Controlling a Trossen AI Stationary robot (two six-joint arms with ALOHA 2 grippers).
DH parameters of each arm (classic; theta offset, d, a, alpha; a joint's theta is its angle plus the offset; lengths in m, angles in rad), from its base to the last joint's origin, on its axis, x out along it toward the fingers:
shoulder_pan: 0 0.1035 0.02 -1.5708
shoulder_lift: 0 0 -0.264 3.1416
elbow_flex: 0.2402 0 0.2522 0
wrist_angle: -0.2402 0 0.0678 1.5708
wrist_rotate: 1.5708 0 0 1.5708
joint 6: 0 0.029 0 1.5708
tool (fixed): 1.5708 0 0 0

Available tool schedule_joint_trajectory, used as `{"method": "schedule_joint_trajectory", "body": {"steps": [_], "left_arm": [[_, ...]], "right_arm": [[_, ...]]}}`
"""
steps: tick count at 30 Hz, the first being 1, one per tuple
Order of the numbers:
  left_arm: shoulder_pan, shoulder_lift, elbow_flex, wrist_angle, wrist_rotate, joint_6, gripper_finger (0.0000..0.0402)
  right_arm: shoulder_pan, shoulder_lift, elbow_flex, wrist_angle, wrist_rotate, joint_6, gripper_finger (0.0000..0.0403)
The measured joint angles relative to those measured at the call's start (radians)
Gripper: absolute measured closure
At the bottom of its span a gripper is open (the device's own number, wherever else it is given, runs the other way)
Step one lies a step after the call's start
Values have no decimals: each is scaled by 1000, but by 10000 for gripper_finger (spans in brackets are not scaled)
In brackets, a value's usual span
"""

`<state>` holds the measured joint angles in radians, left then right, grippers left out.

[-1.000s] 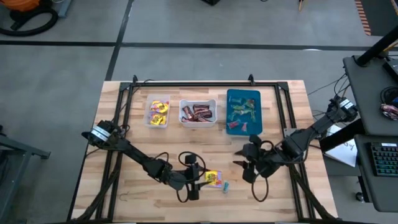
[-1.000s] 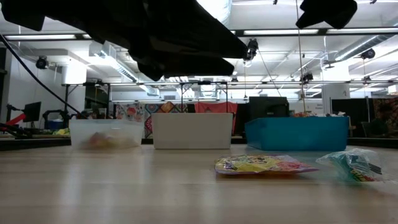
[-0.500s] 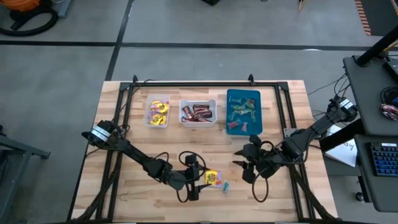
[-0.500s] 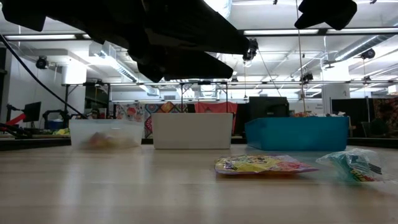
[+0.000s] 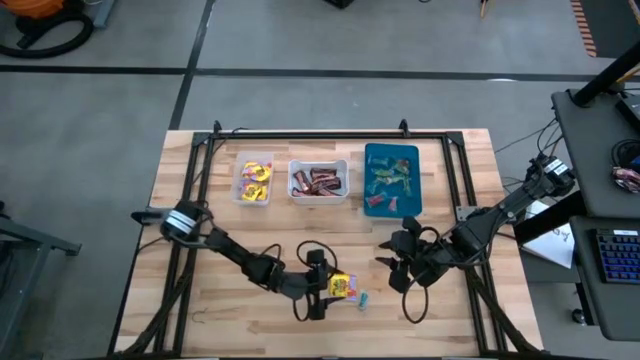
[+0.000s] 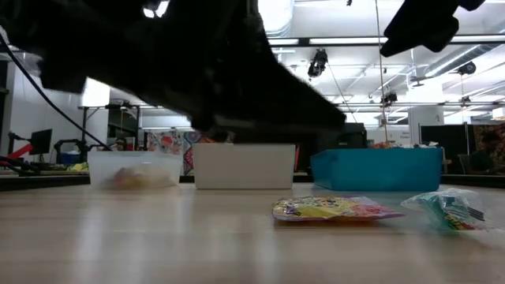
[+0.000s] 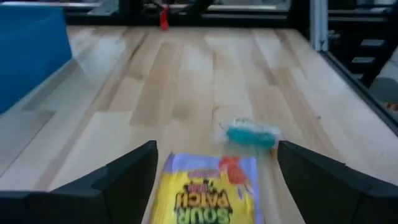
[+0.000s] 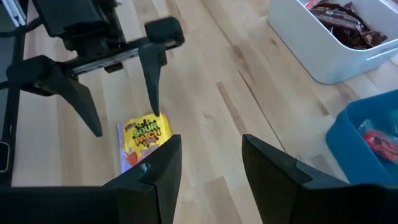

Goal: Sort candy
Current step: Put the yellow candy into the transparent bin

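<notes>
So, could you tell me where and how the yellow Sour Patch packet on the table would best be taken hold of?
Probably across its narrow width, from above. The Sour Patch packet lies flat on the table, so only its two long edges offer purchase. The open left gripper already straddles them; the teal candy lies apart, clear of it.

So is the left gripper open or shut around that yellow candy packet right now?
Open. The left gripper's fingers stand wide apart on either side of the yellow packet, which lies flat on the table, not clamped.

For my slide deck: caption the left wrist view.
Open left gripper straddles a yellow candy packet on the table, teal candy just beyond.
</notes>
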<state>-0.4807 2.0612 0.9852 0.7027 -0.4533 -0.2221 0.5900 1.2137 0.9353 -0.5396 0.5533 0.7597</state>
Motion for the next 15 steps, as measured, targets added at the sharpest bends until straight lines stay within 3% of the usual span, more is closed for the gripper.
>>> {"method": "schedule_joint_trajectory", "body": {"steps": [4, 15], "left_arm": [[30, 36, 0, 10, 54, 6, 97], [62, 95, -10, -28, 53, 15, 128]], "right_arm": [[0, 0, -4, 2, -1, 0, 241], [-1, 0, -5, 7, -2, 0, 241]]}}
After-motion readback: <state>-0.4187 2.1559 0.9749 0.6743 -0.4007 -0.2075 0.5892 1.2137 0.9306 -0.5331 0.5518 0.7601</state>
